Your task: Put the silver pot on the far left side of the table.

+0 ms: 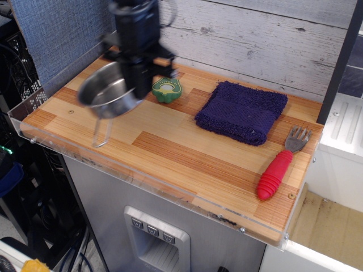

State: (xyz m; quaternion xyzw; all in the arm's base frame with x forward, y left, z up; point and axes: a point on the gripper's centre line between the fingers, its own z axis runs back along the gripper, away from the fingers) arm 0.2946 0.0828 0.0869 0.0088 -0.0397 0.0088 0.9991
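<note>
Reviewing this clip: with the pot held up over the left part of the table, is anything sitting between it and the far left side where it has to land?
Nothing visible blocks it. The end effector holds the silver pot tilted above bare planks of the table near the left edge. The green toy, purple towel and red-handled fork all lie to its right.

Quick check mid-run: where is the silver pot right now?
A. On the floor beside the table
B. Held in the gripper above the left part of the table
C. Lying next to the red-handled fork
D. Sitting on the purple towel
B. The gripper is closed on the rim of the silver pot, which hangs tilted over the left part of the table with its wire handle dangling; the purple towel is bare.
</note>
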